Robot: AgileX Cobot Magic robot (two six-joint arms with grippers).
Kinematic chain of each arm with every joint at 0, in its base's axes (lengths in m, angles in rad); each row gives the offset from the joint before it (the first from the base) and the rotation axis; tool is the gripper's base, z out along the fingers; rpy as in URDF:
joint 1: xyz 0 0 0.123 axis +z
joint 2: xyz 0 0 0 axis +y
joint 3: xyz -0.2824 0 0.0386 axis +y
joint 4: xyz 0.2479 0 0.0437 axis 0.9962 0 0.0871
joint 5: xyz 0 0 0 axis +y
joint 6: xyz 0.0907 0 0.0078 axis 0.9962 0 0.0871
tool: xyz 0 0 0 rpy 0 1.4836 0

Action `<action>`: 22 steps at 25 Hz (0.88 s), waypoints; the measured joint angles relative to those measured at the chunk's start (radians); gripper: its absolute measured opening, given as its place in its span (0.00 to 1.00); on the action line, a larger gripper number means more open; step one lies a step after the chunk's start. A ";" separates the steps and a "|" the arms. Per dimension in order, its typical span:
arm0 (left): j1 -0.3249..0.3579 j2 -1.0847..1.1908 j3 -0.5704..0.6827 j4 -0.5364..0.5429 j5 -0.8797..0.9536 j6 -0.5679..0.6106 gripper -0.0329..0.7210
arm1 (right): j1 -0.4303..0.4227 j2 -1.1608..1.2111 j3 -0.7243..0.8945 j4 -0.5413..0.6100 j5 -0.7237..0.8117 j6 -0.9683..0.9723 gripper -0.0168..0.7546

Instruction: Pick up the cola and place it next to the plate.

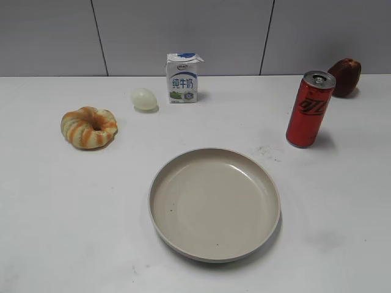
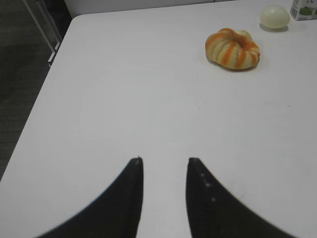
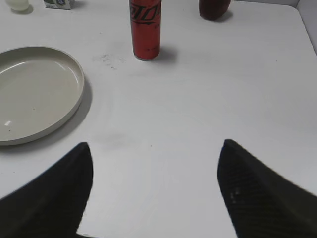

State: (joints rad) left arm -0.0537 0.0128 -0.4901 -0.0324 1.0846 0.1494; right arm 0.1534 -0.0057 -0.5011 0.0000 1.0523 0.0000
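Observation:
The cola (image 1: 309,110), a tall slim red can with a silver top, stands upright at the right rear of the white table, apart from the plate. It also shows in the right wrist view (image 3: 145,29). The plate (image 1: 269,183), large, round and beige, lies empty in the middle front; its rim shows in the right wrist view (image 3: 79,79). My right gripper (image 3: 156,144) is open wide and empty, well short of the cola. My left gripper (image 2: 165,159) is open and empty over bare table at the left. Neither gripper shows in the exterior view.
A striped orange doughnut-shaped bread (image 1: 89,127) lies at the left, a pale egg (image 1: 144,99) and a white-blue milk carton (image 1: 182,77) at the rear, a dark red apple (image 1: 346,76) behind the cola. The table's left edge (image 2: 44,94) is near my left gripper.

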 joint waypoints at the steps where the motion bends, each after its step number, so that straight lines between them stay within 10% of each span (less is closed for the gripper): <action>1: 0.000 0.000 0.000 0.000 0.000 0.000 0.36 | 0.000 0.000 0.000 0.000 0.000 0.000 0.79; 22: 0.000 0.000 0.000 0.000 0.000 0.000 0.36 | 0.000 0.343 -0.052 0.037 -0.182 0.000 0.79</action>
State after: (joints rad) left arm -0.0537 0.0128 -0.4901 -0.0324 1.0846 0.1494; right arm 0.1534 0.3377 -0.5529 0.0366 0.8706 0.0000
